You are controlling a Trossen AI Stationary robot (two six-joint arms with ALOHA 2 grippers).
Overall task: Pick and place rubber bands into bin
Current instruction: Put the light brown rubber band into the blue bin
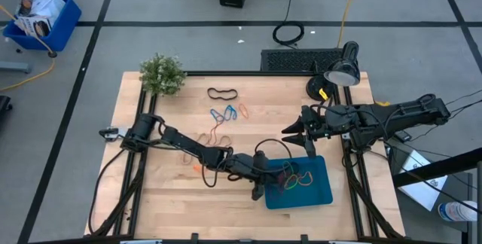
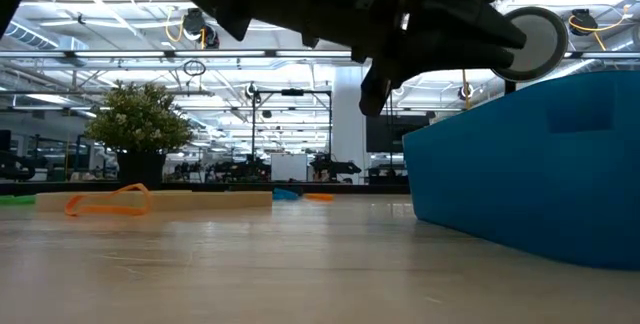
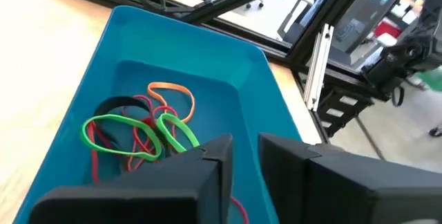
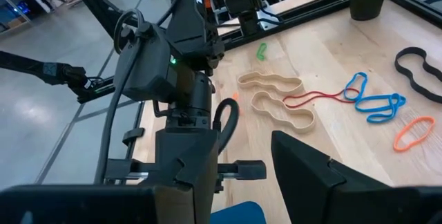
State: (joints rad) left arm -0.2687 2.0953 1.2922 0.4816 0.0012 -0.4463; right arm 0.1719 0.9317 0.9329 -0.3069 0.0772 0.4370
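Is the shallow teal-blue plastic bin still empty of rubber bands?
No: the left wrist view shows green, red, orange and black rubber bands lying tangled inside the shallow teal-blue bin.

Bright, even overhead light, soft shadows on the pale wooden table (image 1: pixel 166 199), blurred near dark fingers (image 3: pixel 200 182).

One bin (image 1: pixel 320 191) (several rubber bands (image 3: pixel 138 124) inside).

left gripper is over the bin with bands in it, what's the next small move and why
Probably lift the left gripper clear and head back toward the loose rubber bands on the table. Its fingers stand apart with nothing between them, and green, red and orange bands lie in the bin below.
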